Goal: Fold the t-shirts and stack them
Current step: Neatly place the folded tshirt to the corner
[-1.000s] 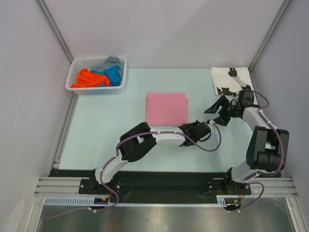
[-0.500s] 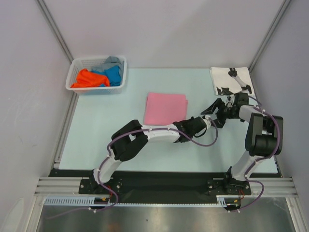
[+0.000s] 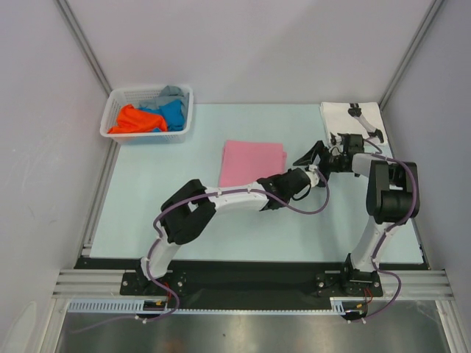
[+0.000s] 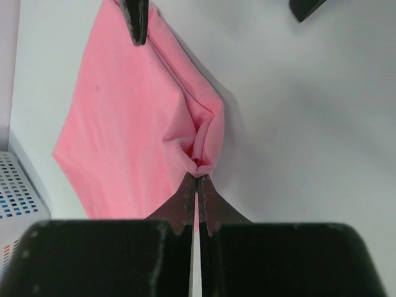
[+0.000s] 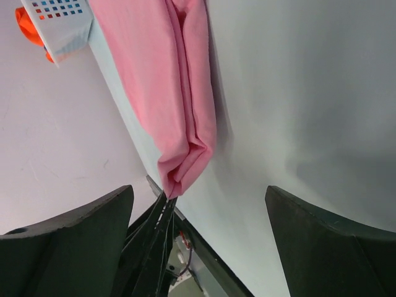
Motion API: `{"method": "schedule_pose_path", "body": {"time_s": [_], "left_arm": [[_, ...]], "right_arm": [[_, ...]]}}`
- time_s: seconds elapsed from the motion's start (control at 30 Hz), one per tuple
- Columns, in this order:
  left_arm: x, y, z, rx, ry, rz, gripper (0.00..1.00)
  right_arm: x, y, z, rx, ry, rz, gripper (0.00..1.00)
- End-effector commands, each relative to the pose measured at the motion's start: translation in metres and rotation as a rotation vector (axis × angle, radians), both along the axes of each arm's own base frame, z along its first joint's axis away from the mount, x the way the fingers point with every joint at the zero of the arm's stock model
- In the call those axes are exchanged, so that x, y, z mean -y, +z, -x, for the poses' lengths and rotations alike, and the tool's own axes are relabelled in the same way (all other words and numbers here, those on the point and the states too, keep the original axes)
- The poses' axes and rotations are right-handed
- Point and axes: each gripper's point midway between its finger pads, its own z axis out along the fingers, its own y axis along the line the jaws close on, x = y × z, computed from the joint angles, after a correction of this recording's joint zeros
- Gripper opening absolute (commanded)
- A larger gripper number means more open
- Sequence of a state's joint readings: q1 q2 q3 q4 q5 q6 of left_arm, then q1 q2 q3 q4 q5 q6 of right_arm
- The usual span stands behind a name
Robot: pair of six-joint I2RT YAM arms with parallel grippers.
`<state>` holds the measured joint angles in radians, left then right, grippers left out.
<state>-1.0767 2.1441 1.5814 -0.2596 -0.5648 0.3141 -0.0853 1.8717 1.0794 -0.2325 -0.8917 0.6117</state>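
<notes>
Two are lying folded, white shirt (image 3: 337,118) and pink shirt (image 3: 252,162), left pincer (image 4: 197,179) pinching the pink, right pincer (image 5: 198,192) gaping empty, more waiting in the basket (image 3: 147,137).

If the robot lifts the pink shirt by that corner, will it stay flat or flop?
Probably flop: the pink shirt puckers softly where the left tool pinches it. Its folded layers look loose at that edge, so they might slide apart.

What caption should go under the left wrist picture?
Left gripper pinches a corner of the folded pink shirt on the table.
</notes>
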Motion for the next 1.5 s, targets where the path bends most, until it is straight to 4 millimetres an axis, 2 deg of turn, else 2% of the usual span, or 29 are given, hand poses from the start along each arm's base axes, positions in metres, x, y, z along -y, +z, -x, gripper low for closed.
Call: {"method": "schedule_pose_path", "body": {"time_s": [0.0,0.13,0.2,0.23,0.27,0.33,0.37,0.4,0.5,0.53,0.73,0.83,1.07,1.3,1.37,1.4,1.47], "left_arm": [[0.000,0.036,-0.003,0.031,0.007,0.081,0.00],[-0.005,0.044,-0.003,0.035,0.009,0.094,0.00],[-0.007,0.049,-0.004,0.041,0.008,0.094,0.00],[-0.009,0.049,-0.003,0.041,0.006,0.088,0.00],[-0.010,0.051,-0.004,0.044,0.009,0.088,0.00],[-0.014,0.054,-0.004,0.045,0.013,0.089,0.00],[-0.015,0.055,-0.005,0.045,0.016,0.092,0.00],[-0.016,0.056,-0.006,0.046,0.018,0.094,0.00],[-0.017,0.060,-0.006,0.045,0.009,0.096,0.00],[-0.017,0.061,-0.006,0.047,0.008,0.095,0.00],[-0.020,0.065,-0.006,0.046,0.010,0.102,0.00],[-0.021,0.064,-0.005,0.045,0.010,0.103,0.00],[-0.023,0.067,-0.003,0.045,0.016,0.120,0.00],[-0.023,0.069,0.000,0.040,0.016,0.144,0.00],[-0.023,0.069,0.001,0.037,0.017,0.150,0.00],[-0.023,0.070,0.001,0.037,0.017,0.151,0.00],[-0.023,0.071,0.001,0.035,0.017,0.156,0.00]], "right_arm": [[-0.018,0.007,-0.016,0.036,0.047,-0.051,0.95],[-0.034,-0.005,-0.019,0.027,0.078,-0.038,0.94],[-0.035,-0.007,-0.029,0.039,0.063,-0.044,0.93],[-0.044,-0.008,-0.030,0.041,0.079,-0.039,0.93],[-0.047,-0.015,-0.032,0.029,0.081,-0.038,0.92],[-0.049,-0.013,-0.043,0.047,0.082,-0.026,0.91],[-0.051,-0.021,-0.043,0.016,0.085,-0.025,0.91],[-0.054,-0.016,-0.052,0.036,0.090,-0.026,0.90],[-0.061,-0.022,-0.060,0.028,0.096,-0.017,0.88],[-0.061,-0.019,-0.070,0.046,0.090,-0.005,0.85],[-0.065,-0.025,-0.087,0.011,0.077,0.060,0.70],[-0.067,-0.030,-0.089,-0.012,0.066,0.102,0.66],[-0.079,-0.032,-0.096,-0.043,0.037,0.148,0.66],[-0.076,-0.041,-0.105,-0.052,-0.025,0.202,0.59],[-0.073,-0.045,-0.103,-0.071,-0.046,0.204,0.56],[-0.074,-0.039,-0.103,-0.071,-0.065,0.193,0.55],[-0.074,-0.043,-0.094,-0.088,-0.082,0.174,0.56]]}}
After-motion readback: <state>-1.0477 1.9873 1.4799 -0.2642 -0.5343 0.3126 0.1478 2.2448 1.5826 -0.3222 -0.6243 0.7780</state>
